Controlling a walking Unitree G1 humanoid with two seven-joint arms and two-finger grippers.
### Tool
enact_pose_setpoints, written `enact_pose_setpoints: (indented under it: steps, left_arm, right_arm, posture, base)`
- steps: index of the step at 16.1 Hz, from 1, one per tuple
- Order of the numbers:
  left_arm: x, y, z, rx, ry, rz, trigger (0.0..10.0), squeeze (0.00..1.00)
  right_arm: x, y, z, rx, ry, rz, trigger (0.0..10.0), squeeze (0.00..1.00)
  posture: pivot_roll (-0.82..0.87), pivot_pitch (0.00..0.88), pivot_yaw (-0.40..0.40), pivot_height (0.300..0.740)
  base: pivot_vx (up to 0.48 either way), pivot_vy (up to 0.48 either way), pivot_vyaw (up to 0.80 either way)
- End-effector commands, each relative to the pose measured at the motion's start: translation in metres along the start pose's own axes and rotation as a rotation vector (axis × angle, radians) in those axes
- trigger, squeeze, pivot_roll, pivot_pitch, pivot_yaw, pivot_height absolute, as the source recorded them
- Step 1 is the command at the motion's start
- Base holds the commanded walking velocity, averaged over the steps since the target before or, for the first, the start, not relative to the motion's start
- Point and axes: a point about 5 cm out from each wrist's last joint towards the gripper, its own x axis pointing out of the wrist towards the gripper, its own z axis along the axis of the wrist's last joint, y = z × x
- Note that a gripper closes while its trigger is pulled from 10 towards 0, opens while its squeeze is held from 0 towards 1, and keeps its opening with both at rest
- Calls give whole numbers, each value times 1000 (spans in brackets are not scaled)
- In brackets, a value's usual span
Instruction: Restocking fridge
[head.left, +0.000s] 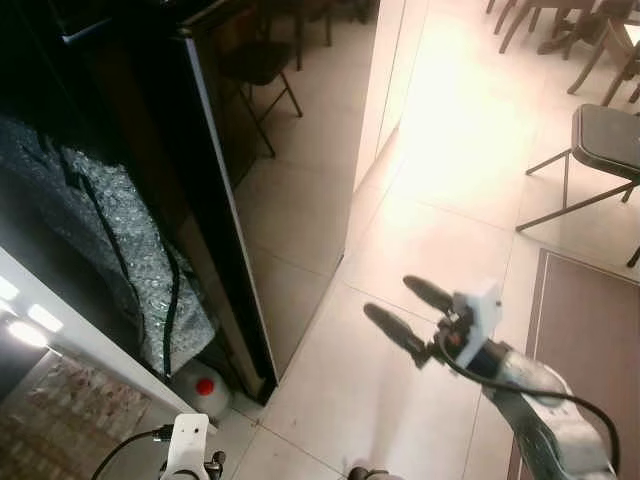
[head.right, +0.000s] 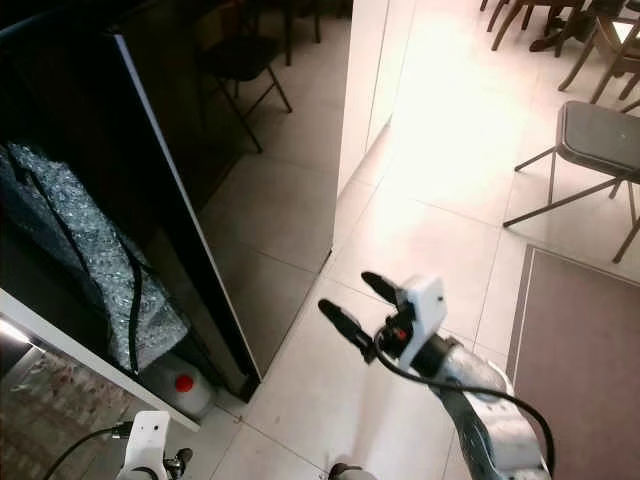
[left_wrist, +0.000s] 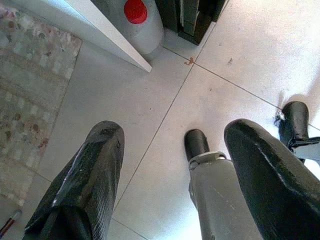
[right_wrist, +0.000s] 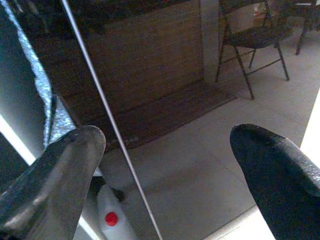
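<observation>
One black fridge (head.left: 215, 200), one silver bubble-foil bag (head.left: 110, 240), one red-capped plastic jug (head.left: 203, 388), one brown mat (head.left: 590, 350), one patterned rug (left_wrist: 30, 95), two open grippers, right (head.left: 410, 310) and left (left_wrist: 170, 170), several chairs, nearest (head.left: 600, 150)

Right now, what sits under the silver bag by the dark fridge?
A white jug with a red cap stands below the silver bag; the counter edge hides part of its body.
</observation>
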Motion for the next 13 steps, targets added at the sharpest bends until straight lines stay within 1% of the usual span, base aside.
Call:
enact_pose_setpoints:
  steps: [1,3,4,5,6,7,8,9,10,11,12,13]
  left_arm:
    - [-2,-1,-8,-3,29,-3,10000,0]
    - [-2,-1,-8,-4,29,-4,10000,0]
    - [-2,-1,-9,-3,32,-5,10000,0]
    - [-2,-1,-10,-2,35,-7,10000,0]
    - [-2,0,-10,-1,36,-9,10000,0]
    - [-2,1,-9,0,34,-9,10000,0]
    - [-2,1,-9,1,33,-9,10000,0]
    - [-2,2,-8,3,33,-9,10000,0]
    - [-2,2,-8,0,32,-8,10000,0]
    - [-2,1,-9,-4,31,-11,10000,0]
    - [-2,0,-11,-6,37,-13,10000,0]
    - [-3,-1,-13,-5,44,-16,10000,0]
  right_arm:
    - [-1,-6,-1,-16,6,-43,10000,0]
    - [3,-15,-2,-39,14,-104,10000,0]
    - [5,-23,-7,-40,32,-153,10000,0]
    - [5,-35,-15,-29,56,-250,10000,0]
    - [4,-50,-29,18,91,-379,10000,0]
    - [-5,-65,-53,92,172,-550,10000,0]
    - [-9,-67,-66,157,217,-612,10000,0]
    - [-13,-63,-83,198,276,-637,10000,0]
    - [-20,-57,-102,234,358,-667,10000,0]
    - [-30,-44,-125,277,450,-690,10000,0]
    - [-40,-30,-147,289,553,-699,10000,0]
    - [-56,-5,-174,324,687,-695,10000,0]
  posture:
    - [-142,116,12,740]
    - [-141,117,10,740]
    - [-141,122,11,740]
    - [-142,126,13,740]
    - [-138,132,14,740]
    - [-142,139,16,740]
    - [-146,147,16,740]
    - [-143,150,12,740]
    - [-130,154,9,740]
    - [-121,158,4,740]
    - [-108,157,0,740]
    - [-89,158,0,740]
  base:
    - [0,0,0]
    - [0,0,0]
    - [0,0,0]
    - [0,0,0]
    - [0,0,0]
    - [0,0,0]
    - [0,0,0]
    - [0,0,0]
    - [0,0,0]
    - [0,0,0]
    - [0,0,0]
    - [0,0,0]
